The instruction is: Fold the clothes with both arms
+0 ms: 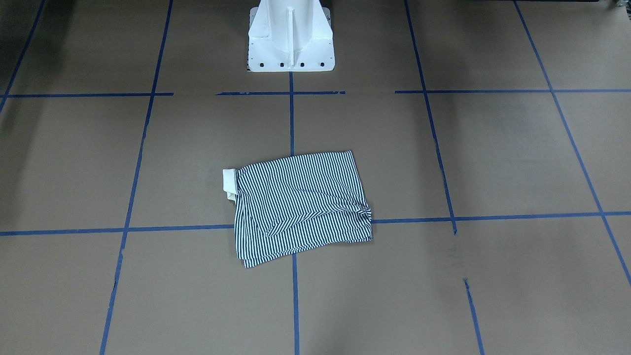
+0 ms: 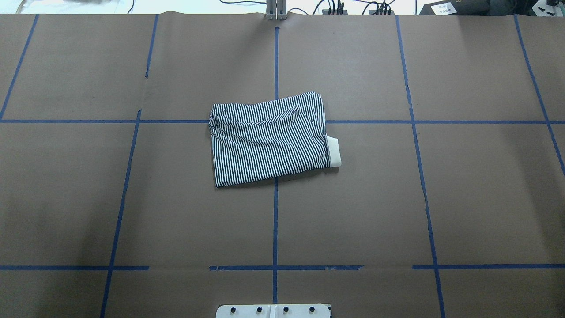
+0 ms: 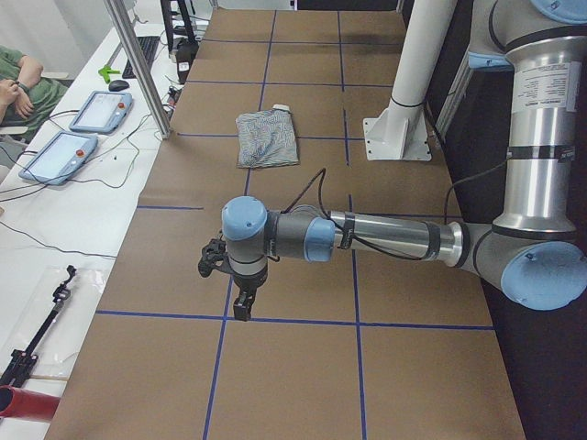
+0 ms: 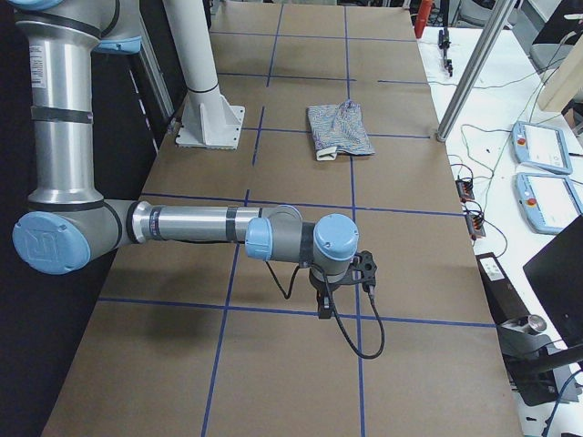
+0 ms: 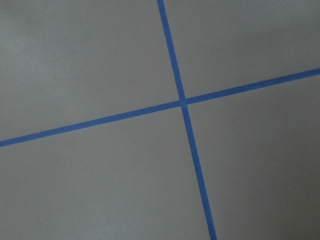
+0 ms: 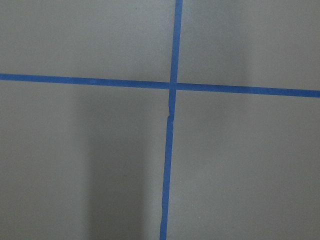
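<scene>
Since the navy-and-white striped polo shirt (image 2: 269, 139) lay as a compact folded rectangle near the middle of the brown paper-covered desk (image 2: 463, 198), white collar (image 2: 334, 151) poking out at 1 end, the folding looked essentially done. Both grey arms stretched low over bare desk, well apart from the shirt. Whether the black left gripper (image 3: 240, 307) or right gripper (image 4: 322, 309) was open could not be told.

Bare brown table (image 2: 485, 198) lies open on every side of the folded shirt (image 2: 269, 139) — room to come in from either end. Only the white pedestal (image 1: 291, 37) stands at the robot's edge, well apart from the cloth. The left arm (image 3: 367, 238) and right arm (image 4: 200, 225) hang low over the table's two ends.
</scene>
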